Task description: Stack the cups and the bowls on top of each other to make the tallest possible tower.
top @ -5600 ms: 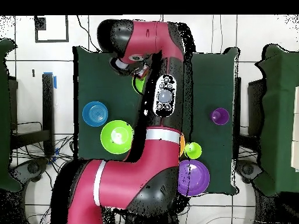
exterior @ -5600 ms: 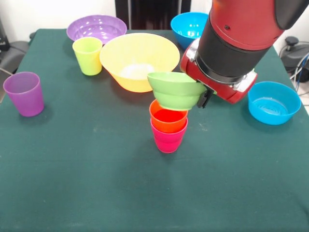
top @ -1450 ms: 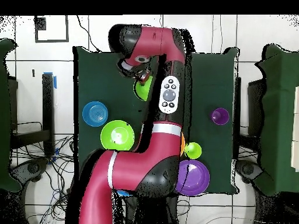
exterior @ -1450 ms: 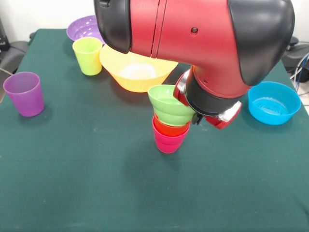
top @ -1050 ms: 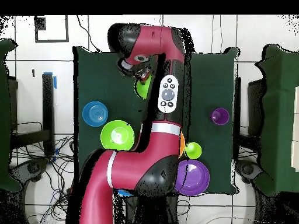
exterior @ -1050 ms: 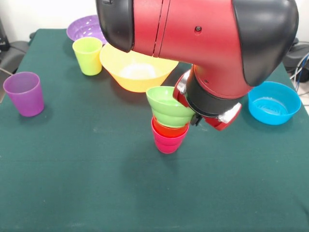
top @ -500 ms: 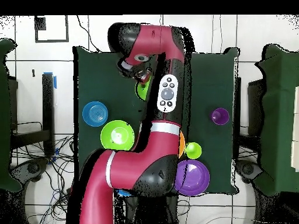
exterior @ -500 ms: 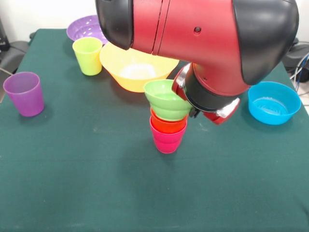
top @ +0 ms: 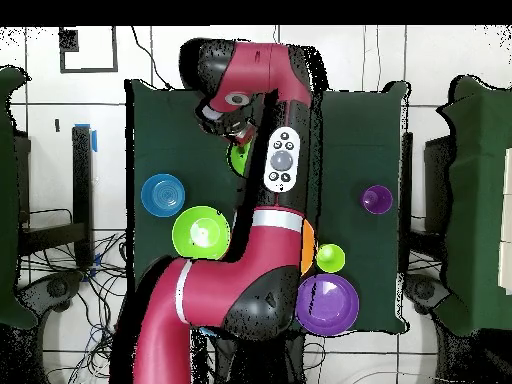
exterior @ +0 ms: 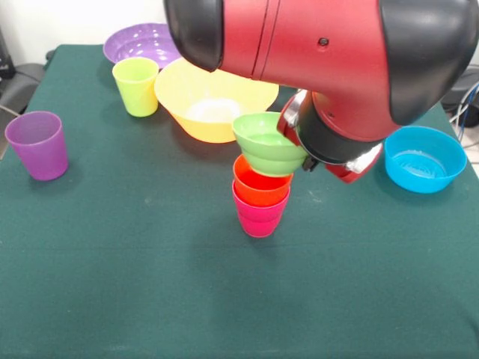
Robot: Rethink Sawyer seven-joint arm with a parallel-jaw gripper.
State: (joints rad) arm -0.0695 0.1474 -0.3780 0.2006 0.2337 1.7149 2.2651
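The tower stands mid-table as an orange cup (exterior: 260,184) nested in a red-pink cup (exterior: 260,217). Just above the orange cup's rim and a little to its right hangs a small ribbed lime green bowl (exterior: 268,142) (top: 240,156), upright. My gripper (exterior: 304,155) is shut on that bowl's right rim; one black finger (exterior: 309,160) shows below the rim and the rest is hidden under the arm's wrist. I cannot tell if the bowl's base touches the orange cup. A purple cup (exterior: 37,144) and a lime green cup (exterior: 135,86) stand apart at the left.
A large orange-yellow bowl (exterior: 179,86) sits just behind the tower, a purple bowl (exterior: 142,41) behind that. A blue bowl (exterior: 423,158) lies at the right. In the overhead view, a medium green bowl (top: 200,233) and a blue bowl (top: 162,194) lie beside the arm.
The small green bowl, earlier seated down in the orange cup, has risen and shifted right with the gripper. More of the orange cup now shows. The two-cup stack has not moved.
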